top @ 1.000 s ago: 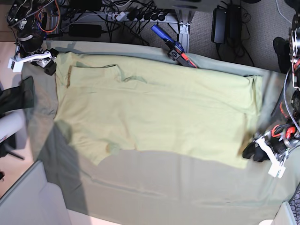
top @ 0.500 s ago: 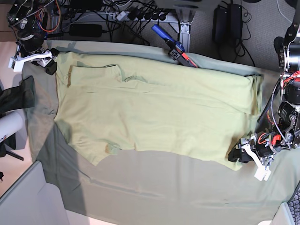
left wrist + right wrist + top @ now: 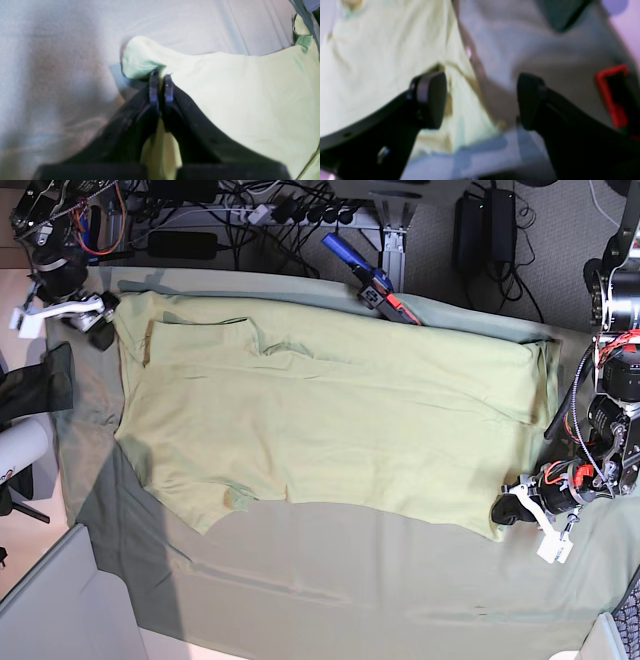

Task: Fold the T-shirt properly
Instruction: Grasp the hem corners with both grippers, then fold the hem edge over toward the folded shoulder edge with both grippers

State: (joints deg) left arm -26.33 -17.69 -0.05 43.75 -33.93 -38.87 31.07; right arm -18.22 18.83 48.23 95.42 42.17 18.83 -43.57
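The pale lime T-shirt [image 3: 330, 410] lies spread flat on the grey-green table cloth [image 3: 330, 580]. My left gripper [image 3: 508, 510] is at the shirt's near right corner. In the left wrist view it [image 3: 161, 83] is shut on a fold of the T-shirt [image 3: 237, 100], whose edge bulges up over the cloth [image 3: 62, 62]. My right gripper [image 3: 98, 318] is at the shirt's far left corner. In the right wrist view it [image 3: 480, 100] is open, one finger [image 3: 430, 100] over the T-shirt [image 3: 382, 62] and the other over the cloth [image 3: 532, 50].
A blue and red tool [image 3: 370, 277] lies on the table's far edge, with cables and power bricks behind it. A black object [image 3: 40, 385] stands at the left edge. A grey panel [image 3: 60, 610] sits at the near left corner. A red-edged part [image 3: 612, 95] shows beside my right gripper.
My left gripper has moved left along the near right hem and closed on the shirt's corner, pushing it inward. My right gripper has shifted slightly left at the far left corner.
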